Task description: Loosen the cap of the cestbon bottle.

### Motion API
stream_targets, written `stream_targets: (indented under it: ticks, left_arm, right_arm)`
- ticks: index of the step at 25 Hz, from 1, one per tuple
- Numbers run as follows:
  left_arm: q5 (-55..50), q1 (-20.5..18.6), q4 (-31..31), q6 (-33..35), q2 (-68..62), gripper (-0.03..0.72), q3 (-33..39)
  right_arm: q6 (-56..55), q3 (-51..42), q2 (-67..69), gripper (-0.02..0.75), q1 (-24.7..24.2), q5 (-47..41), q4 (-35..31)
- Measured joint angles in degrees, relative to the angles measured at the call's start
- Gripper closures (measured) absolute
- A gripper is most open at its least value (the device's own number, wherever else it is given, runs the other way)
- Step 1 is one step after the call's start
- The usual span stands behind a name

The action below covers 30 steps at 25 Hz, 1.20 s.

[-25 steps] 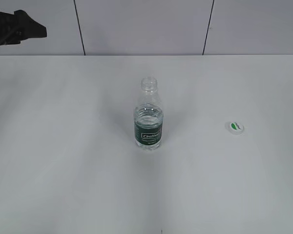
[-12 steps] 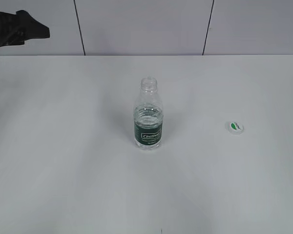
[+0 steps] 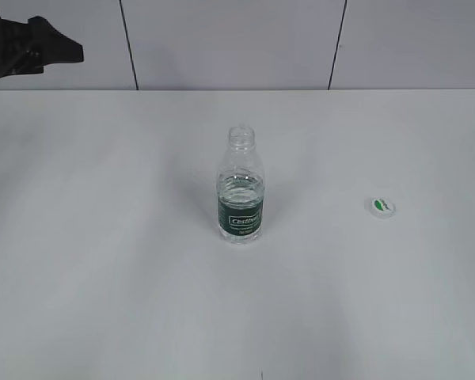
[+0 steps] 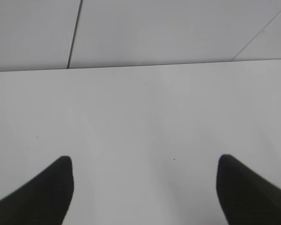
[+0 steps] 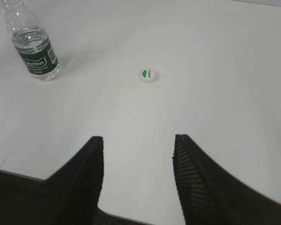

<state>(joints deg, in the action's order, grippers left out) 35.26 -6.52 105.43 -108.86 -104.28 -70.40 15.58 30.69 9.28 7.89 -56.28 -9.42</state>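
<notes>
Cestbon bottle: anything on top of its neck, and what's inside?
Nothing sits on the cestbon bottle; its mouth is open. The cap lies apart on the table. Water shows inside above the label; behind the label is hidden.

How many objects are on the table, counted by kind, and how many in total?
Bottle: 1, the cestbon bottle, upright, without cap.
Cap: 1, the cap, lying apart on the table.
Total: 2

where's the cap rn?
Off the bottle: the cap lies on the table, right of the upright cestbon bottle in the exterior view, apart from it.
</notes>
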Motion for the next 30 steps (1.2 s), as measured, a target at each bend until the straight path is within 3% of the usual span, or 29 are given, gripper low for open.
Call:
stream_targets:
  ticks: [6,15,30]
  left_arm:
    - [0.71,0.00,0.00,0.00,0.00,0.120,0.00]
    - [1.30,0.00,0.00,0.00,0.00,0.120,0.00]
    - [2.93,0.00,0.00,0.00,0.00,0.124,0.00]
  right_arm:
    - [-0.95,-0.39,-0.94,0.365,0.00,-6.96,-1.44]
    - [-3.89,-1.47,-9.51,0.365,0.00,-6.68,1.79]
    - [-10.79,-1.65,-9.71,0.365,0.00,-6.57,8.88]
